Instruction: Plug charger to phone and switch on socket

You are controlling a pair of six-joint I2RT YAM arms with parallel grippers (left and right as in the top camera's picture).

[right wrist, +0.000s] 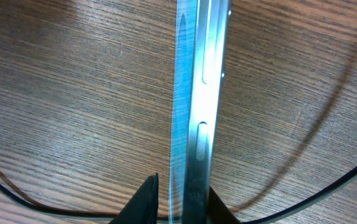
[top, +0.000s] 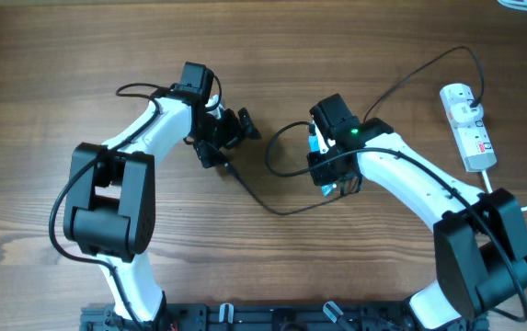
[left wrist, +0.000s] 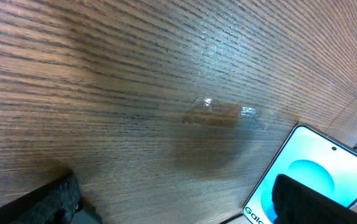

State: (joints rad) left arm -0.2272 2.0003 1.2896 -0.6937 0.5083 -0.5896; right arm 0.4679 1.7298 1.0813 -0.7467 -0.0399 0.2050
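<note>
Judged at the plugging step, connection not yet made: phone (right wrist: pixel 194 93) on edge near centre between the fingers of the right gripper (right wrist: pixel 183 186), one pad against it, a sliver of gap at the other, firm hold not confirmable; charger (top: pixel 249 190) loose on the table (top: pixel 61 55), free end just beside the left gripper (top: pixel 231 133), wide open and empty. Calls next for taking up that end and lining its tip with the phone's port, then reaching the socket (top: pixel 468 124), well apart at far right. Both arms bent inward, low over the table.

The charger (top: pixel 246 187) loops across the middle; open table (top: pixel 424 115) left of the socket (top: pixel 467 129).
</note>
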